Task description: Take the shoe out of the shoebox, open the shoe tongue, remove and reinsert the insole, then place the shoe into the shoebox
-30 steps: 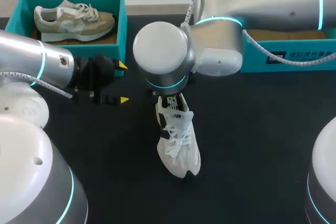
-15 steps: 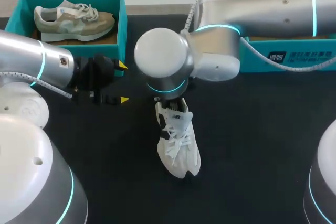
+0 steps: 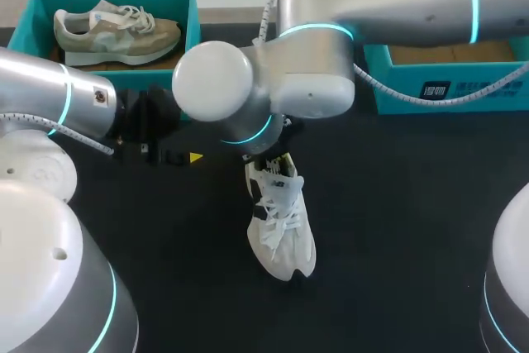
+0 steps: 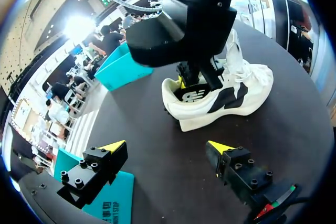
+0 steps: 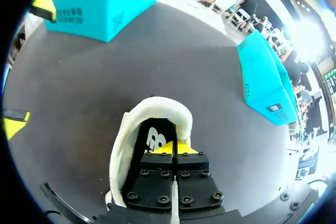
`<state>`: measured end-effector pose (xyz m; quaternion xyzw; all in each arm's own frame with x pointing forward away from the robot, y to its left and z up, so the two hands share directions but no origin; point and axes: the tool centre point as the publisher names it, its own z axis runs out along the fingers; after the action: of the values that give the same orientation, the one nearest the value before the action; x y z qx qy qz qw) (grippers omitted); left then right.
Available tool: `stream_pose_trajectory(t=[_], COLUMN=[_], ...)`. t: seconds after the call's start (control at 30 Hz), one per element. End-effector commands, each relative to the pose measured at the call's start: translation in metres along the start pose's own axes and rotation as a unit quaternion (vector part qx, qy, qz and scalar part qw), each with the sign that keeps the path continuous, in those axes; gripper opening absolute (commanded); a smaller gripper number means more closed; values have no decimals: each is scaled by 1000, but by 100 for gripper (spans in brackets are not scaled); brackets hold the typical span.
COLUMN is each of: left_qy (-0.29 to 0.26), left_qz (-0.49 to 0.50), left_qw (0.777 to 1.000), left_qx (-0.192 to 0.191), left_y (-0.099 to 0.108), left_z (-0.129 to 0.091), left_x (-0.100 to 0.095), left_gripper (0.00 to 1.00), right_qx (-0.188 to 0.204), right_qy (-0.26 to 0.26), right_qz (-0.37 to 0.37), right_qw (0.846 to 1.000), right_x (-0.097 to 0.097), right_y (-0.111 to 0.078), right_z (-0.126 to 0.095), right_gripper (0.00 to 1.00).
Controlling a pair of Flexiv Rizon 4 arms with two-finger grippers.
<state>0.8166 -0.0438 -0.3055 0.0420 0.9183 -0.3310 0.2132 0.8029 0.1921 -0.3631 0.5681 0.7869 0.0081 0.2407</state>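
The shoe [image 3: 281, 229] lies on the table [image 3: 397, 204], light and soft-walled by its look; its insole [image 5: 154, 141] seems thin and floppy (best pinched at the heel edge); the right gripper [image 5: 173, 149] sits inside the shoe's heel, fingers pressed together; the left gripper [image 4: 167, 146] gapes wide, well apart.

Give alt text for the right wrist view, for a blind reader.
The right gripper, shut, is inside the opening of a white shoe, its yellow tips over the black insole. The shoe stands on a dark table, with two teal shoeboxes beyond it.
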Motion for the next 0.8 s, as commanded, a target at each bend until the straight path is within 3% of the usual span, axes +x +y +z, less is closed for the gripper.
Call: stream_pose_trajectory(t=[0.03, 0.47, 0.63, 0.8], left_qy=[0, 0, 0, 0], left_qz=[0, 0, 0, 0], left_qw=[1000, 1000, 1000, 1000], left_qx=[-1, -1, -1, -1], left_y=[0, 0, 0, 0], left_z=[0, 0, 0, 0], left_x=[0, 0, 0, 0], left_gripper=[100, 100, 100, 100], right_qx=[20, 43, 23, -5], right_qy=[-4, 52, 85, 92], right_qz=[-1, 30, 27, 24], right_qw=[1000, 997, 996, 996], right_x=[7, 15, 18, 16], right_y=[0, -21, -19, -13], right_z=[16, 39, 33, 13], right_gripper=[0, 0, 0, 0])
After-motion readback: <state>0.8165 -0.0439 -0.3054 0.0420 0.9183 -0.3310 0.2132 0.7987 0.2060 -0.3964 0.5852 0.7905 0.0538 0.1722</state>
